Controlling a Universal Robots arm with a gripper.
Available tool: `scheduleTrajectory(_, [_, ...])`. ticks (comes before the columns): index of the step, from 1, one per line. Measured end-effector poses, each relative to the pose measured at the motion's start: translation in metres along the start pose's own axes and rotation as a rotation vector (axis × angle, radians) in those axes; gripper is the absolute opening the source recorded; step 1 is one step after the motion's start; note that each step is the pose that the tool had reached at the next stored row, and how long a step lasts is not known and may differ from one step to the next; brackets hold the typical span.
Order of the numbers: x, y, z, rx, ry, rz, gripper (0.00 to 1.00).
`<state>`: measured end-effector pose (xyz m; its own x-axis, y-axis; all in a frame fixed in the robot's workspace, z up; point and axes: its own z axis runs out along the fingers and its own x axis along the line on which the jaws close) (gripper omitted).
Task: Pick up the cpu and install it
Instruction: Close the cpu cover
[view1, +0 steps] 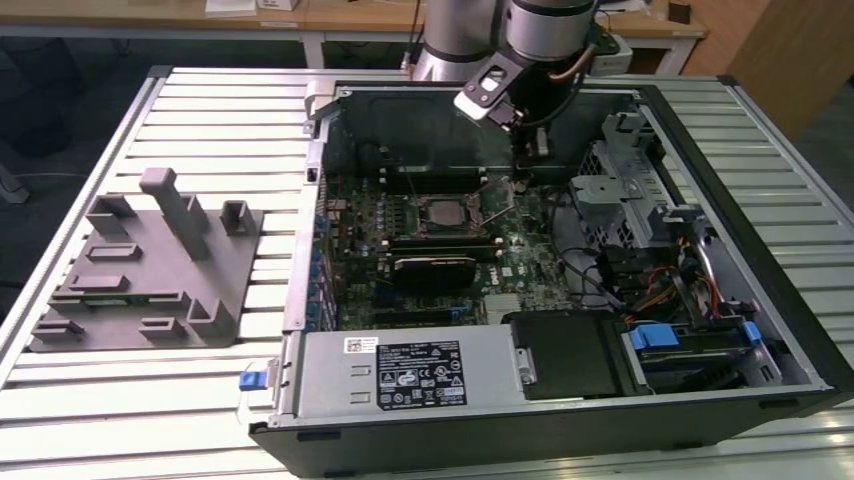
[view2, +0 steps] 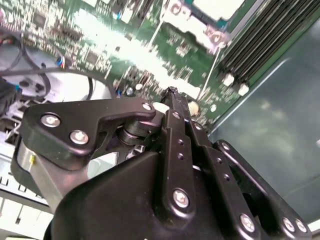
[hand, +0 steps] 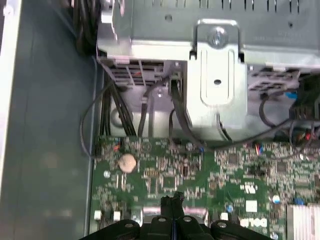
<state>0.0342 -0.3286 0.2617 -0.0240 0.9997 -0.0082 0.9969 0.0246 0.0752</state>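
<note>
End effector (hand: 172, 201) closed tight on nothing, hovering over the motherboard (hand: 235, 167); cpu (view1: 442, 211) lies seated on that board

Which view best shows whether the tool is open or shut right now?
The second wrist view: the tool runs full length, fingers meeting at the tip over the motherboard. In the first wrist view its closed tips poke in; in the exterior view the tool hangs small and dark inside the case.

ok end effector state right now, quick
End effector: closed, nothing seen held in it.
</note>
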Motion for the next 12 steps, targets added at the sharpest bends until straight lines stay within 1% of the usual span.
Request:
scheduleTrajectory(3, [0.0004, 0.0078, 0.0021, 0.0043, -0.0001, 0.0, 0.11])
scheduleTrajectory(6, [0.0003, 0.0133, 0.0059, 0.0094, -0.0002, 0.0, 0.11])
scheduleTrajectory(8, [0.0003, 0.0155, 0.0094, 0.0127, -0.0003, 0.0, 0.11])
scheduleTrajectory(12, [0.0003, 0.0165, 0.0167, 0.0169, -0.0001, 0.0, 0.11])
